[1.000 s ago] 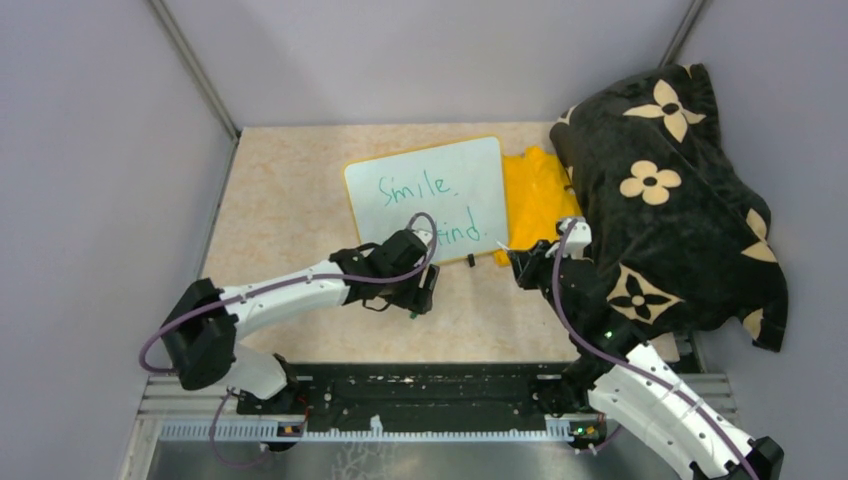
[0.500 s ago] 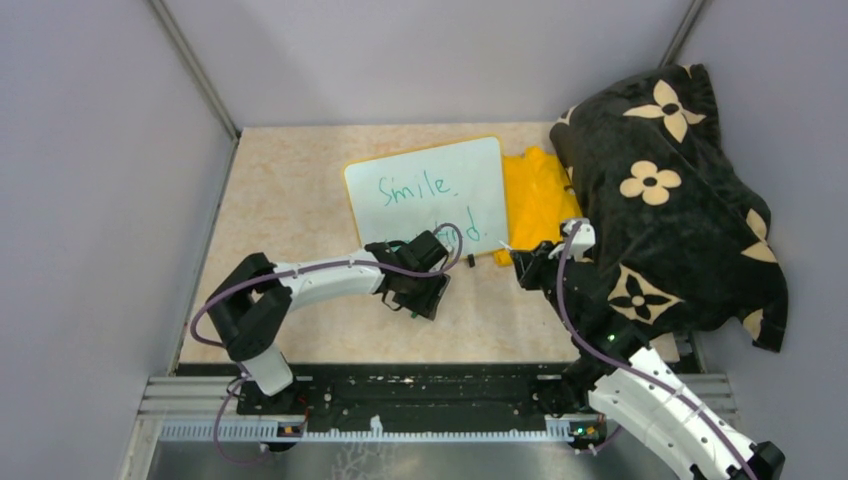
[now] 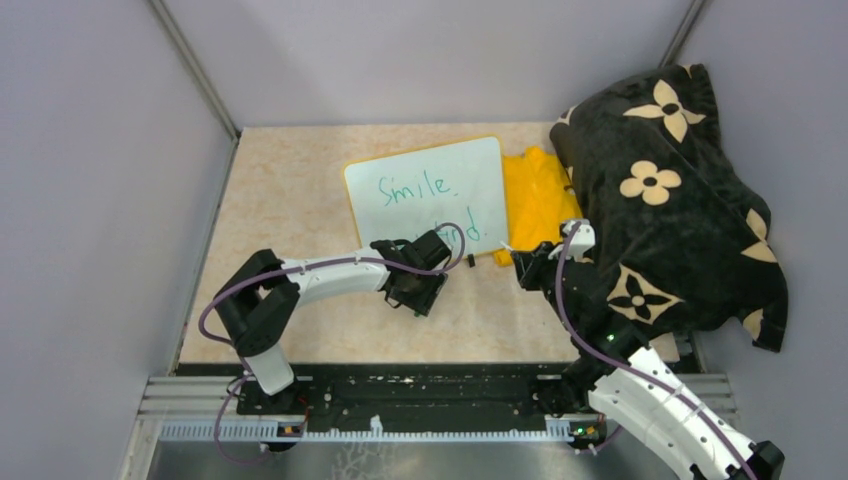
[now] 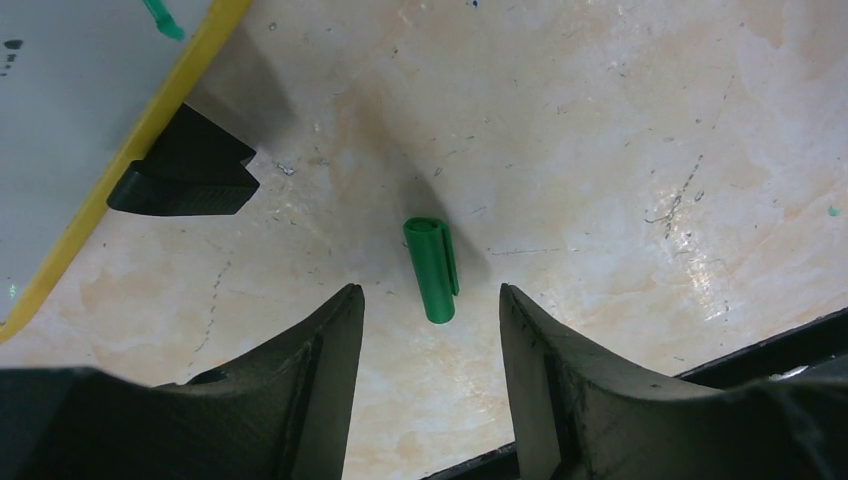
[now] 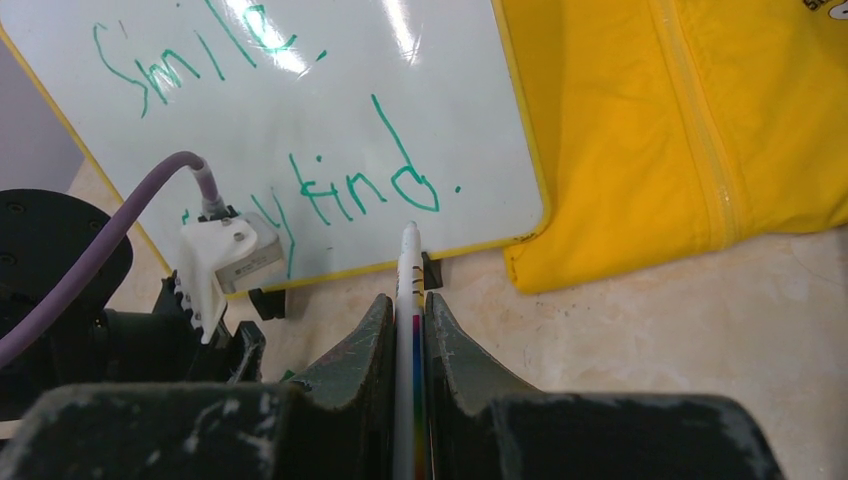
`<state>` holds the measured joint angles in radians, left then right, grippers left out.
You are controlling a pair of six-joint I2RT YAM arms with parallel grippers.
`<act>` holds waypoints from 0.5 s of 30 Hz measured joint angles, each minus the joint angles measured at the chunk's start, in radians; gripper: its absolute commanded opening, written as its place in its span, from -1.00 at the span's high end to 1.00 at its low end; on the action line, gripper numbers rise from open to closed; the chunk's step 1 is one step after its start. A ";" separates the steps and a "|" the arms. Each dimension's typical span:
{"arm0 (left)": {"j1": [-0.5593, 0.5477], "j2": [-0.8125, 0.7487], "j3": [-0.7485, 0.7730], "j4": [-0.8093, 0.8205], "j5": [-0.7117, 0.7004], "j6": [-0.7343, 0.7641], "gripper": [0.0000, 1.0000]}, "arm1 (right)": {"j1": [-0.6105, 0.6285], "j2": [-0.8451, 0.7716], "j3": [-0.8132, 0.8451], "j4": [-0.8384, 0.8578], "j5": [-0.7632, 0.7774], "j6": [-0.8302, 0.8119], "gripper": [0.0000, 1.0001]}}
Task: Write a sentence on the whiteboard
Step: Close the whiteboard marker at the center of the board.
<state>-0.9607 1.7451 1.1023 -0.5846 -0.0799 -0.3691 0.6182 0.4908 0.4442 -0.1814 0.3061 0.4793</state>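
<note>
left gripper jaws apart, green cap lying between them | whiteboard at its 10 o'clock | sentence reads "Smile." over "…kind.", start hidden | right gripper clamped on marker, whiteboard at 11 o'clock

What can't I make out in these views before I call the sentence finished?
- Top view: the sentence, its second line all but "nd." hidden by the left arm and its cable.
- Right wrist: that line's start, behind the camera mount of the left arm.
- Right wrist: barrel of the marker, between the fingers of the right gripper.
- Left wrist: the whiteboard, mostly cut off at left.
- Top view: anything under the black flowered blanket.
</note>
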 measured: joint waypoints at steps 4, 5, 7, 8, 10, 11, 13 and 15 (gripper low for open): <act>0.000 0.005 0.001 0.000 -0.002 0.005 -0.11 | 0.000 0.000 -0.006 0.000 0.000 0.000 1.00; 0.000 0.011 0.002 0.000 -0.001 0.005 -0.09 | 0.000 0.000 -0.006 -0.001 0.001 0.000 1.00; 0.000 0.024 0.006 0.000 0.002 0.008 -0.06 | 0.000 0.000 -0.006 -0.001 0.001 0.000 1.00; 0.000 0.033 0.011 0.001 0.003 0.008 -0.04 | 0.000 0.000 -0.006 0.000 0.002 0.000 1.00; 0.000 0.041 0.021 0.000 0.006 0.010 0.01 | 0.000 0.000 -0.006 0.000 0.003 0.000 1.00; 0.000 0.045 0.025 0.001 0.007 0.011 0.03 | 0.000 0.000 -0.006 0.000 0.004 0.000 1.00; 0.000 0.050 0.031 0.001 0.009 0.012 0.06 | 0.000 0.000 -0.006 0.000 0.004 0.000 1.00; 0.000 0.053 0.032 0.001 0.009 0.013 0.09 | 0.000 0.000 -0.006 0.000 0.004 0.000 1.00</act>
<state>-0.9604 1.7977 1.1343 -0.5838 -0.0711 -0.3565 0.6182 0.4908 0.4381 -0.1814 0.3103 0.4793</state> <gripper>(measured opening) 0.474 0.120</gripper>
